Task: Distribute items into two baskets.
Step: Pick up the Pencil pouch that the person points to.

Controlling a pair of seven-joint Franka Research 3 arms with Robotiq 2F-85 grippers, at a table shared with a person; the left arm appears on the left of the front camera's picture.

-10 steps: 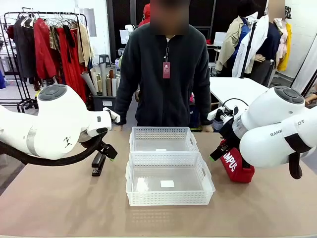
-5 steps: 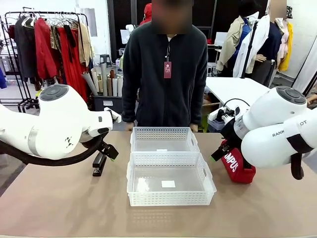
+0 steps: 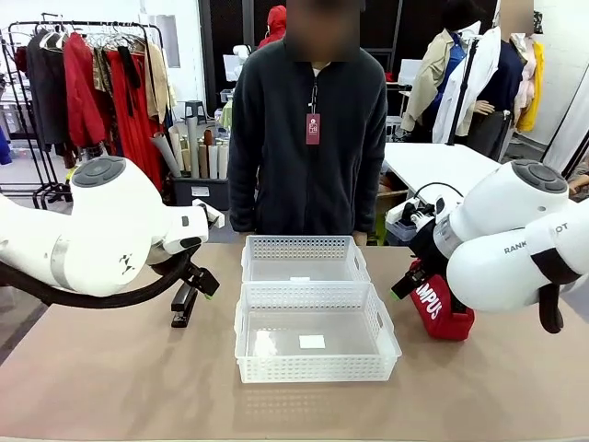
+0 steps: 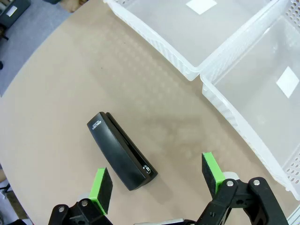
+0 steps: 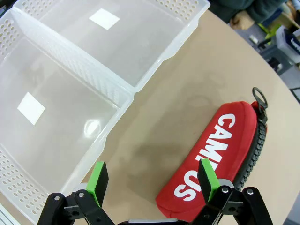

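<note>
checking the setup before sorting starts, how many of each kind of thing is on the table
white baskets: 2, the far basket and the near basket
red pouch: 1
black stapler: 1
total: 4

Both arms are glossy white, with bulbous rounded joints topped by flat grey caps [image 3: 97,171]. Behind the left tool [image 4: 157,182] a black cable [image 3: 92,296] loops under the left arm [image 3: 101,230], and behind the right tool [image 5: 153,182] the right arm [image 3: 502,267] carries black lettering [image 3: 526,244] and a black band [image 3: 549,267]. Each tool has black linkage fingers [image 5: 225,206] with silver screws [image 4: 227,183], tipped by bright green pads [image 4: 101,189].
</note>
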